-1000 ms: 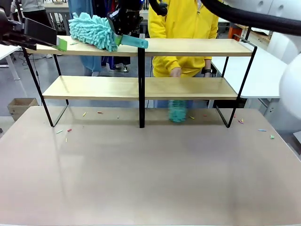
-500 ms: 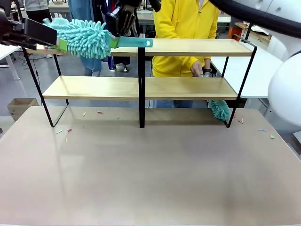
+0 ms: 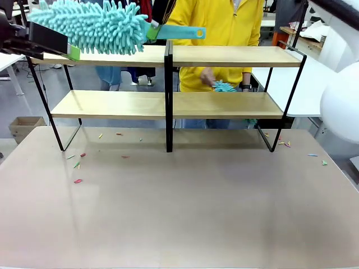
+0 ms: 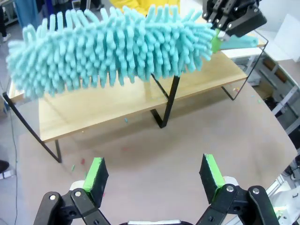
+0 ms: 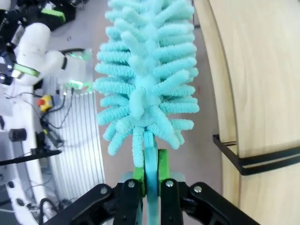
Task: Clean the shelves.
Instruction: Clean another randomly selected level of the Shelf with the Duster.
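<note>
While our right gripper (image 5: 151, 172) clamps the handle of a fluffy teal duster (image 3: 90, 25), we hold its head up in front of the left half of the top board of the shelves (image 3: 224, 56), which stand across the far part of the table (image 3: 179, 213). Our left gripper (image 4: 153, 172) hangs wide and empty by the rack's left end. Behind, a person's hand (image 3: 206, 75) holds a smaller duster (image 3: 224, 87) at the lower right board.

Shelves (image 3: 112, 103) on beige table (image 3: 179, 213), amid small, perhaps paper, scraps (image 3: 78, 181)

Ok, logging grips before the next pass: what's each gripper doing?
Left gripper: open, empty.
Right gripper: closed on the handle of the teal duster.
</note>
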